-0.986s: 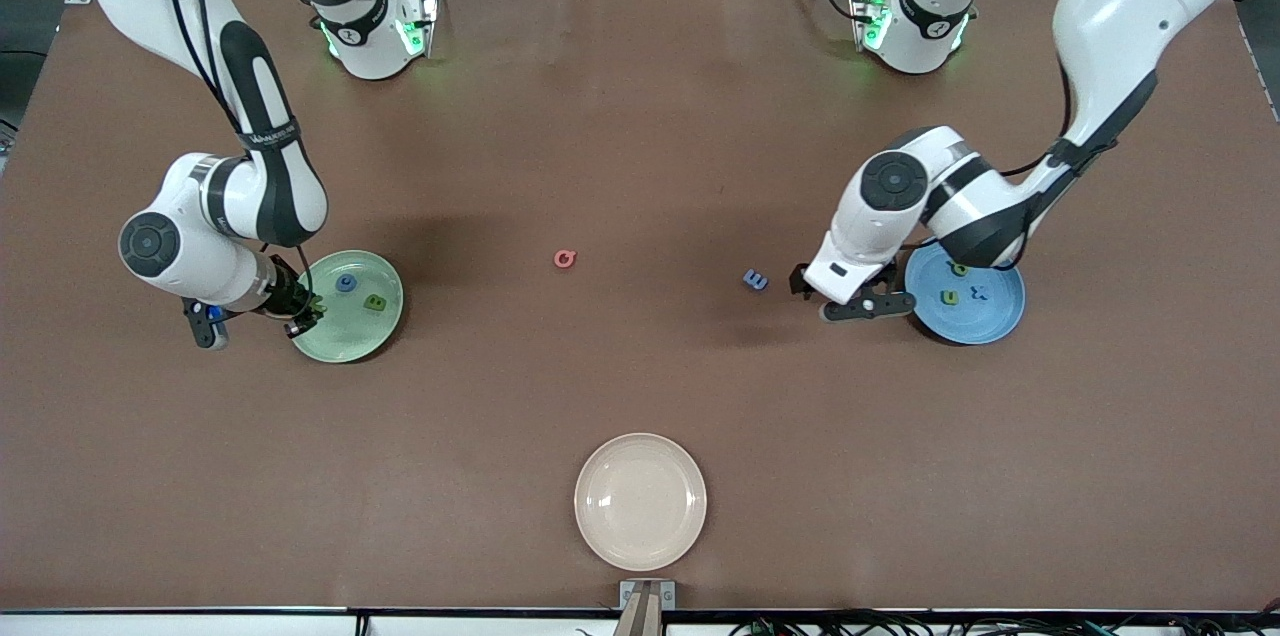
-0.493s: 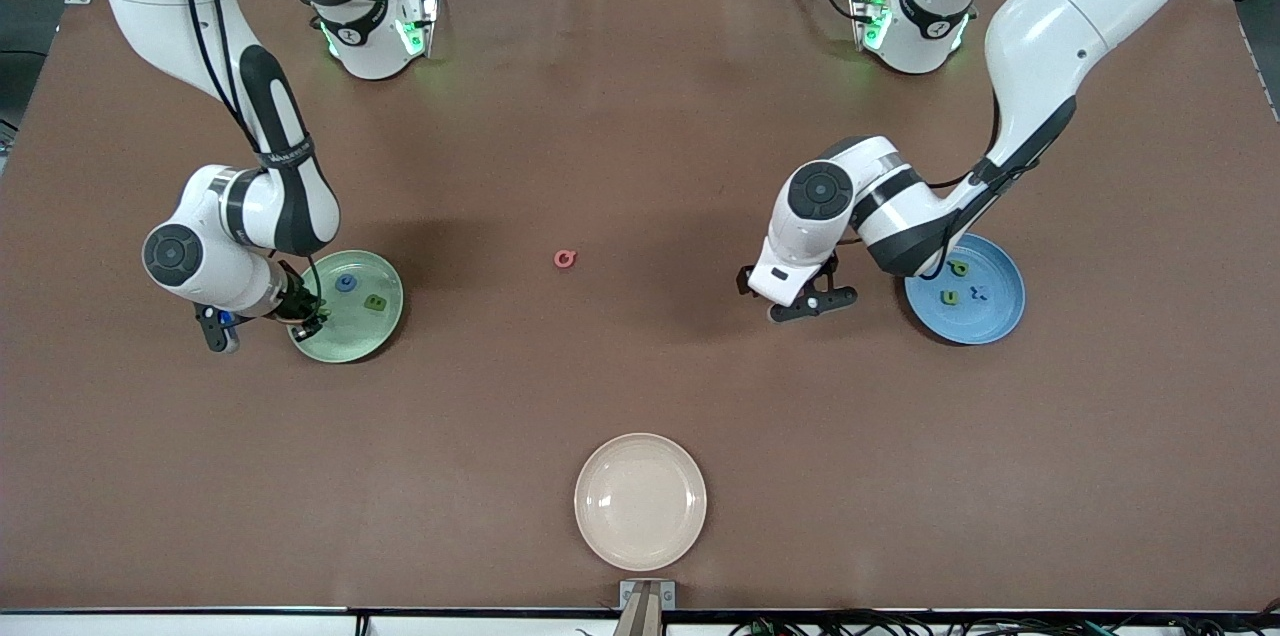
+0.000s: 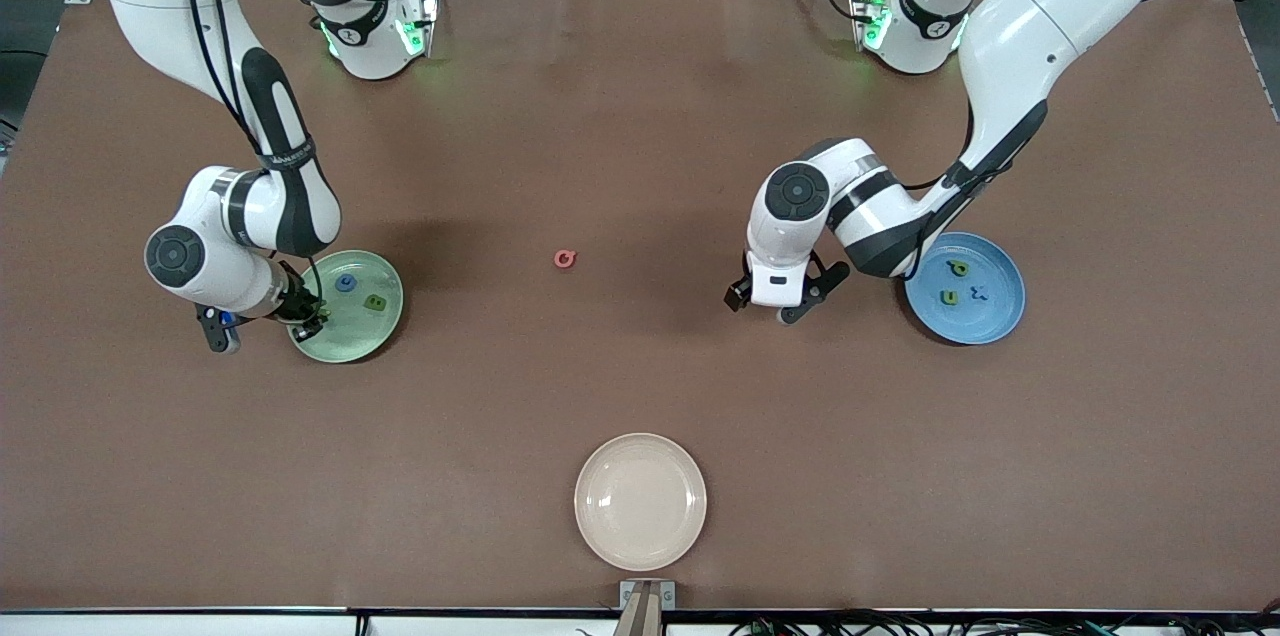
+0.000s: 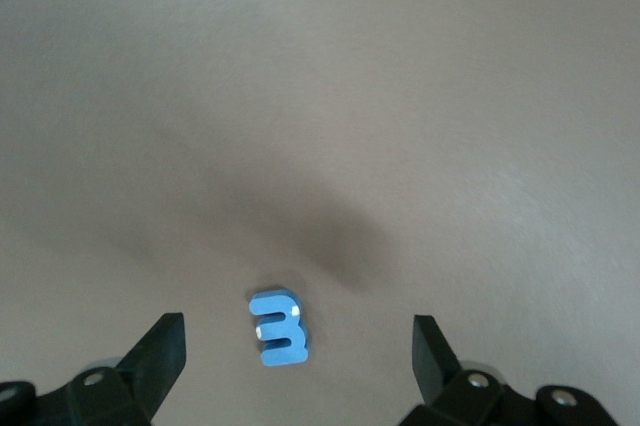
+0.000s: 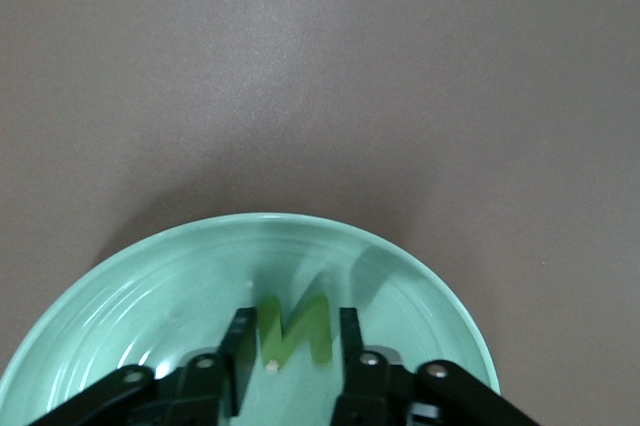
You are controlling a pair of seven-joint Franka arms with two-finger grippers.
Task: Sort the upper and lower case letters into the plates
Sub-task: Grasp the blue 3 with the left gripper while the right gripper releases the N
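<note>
1. Green letter (image 5: 295, 326) at pale green plate's (image 3: 380, 328) 8 o'clk edge, between opening fingers of right end effector (image 5: 296, 342), narrow;
2. Blue letter (image 4: 280, 328) on table (image 3: 640, 116), 9 o'clk of blue plate (image 3: 1000, 318); left end effector (image 4: 297, 338) over it, wide;
3. Red letter (image 3: 565, 259) mid-table.

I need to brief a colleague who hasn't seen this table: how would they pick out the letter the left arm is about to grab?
Start at the blue plate toward the left arm's end of the table. Beside it, toward the table's middle, the open left gripper hangs over a small blue letter lying on the bare brown table. The only other loose piece is red.
</note>
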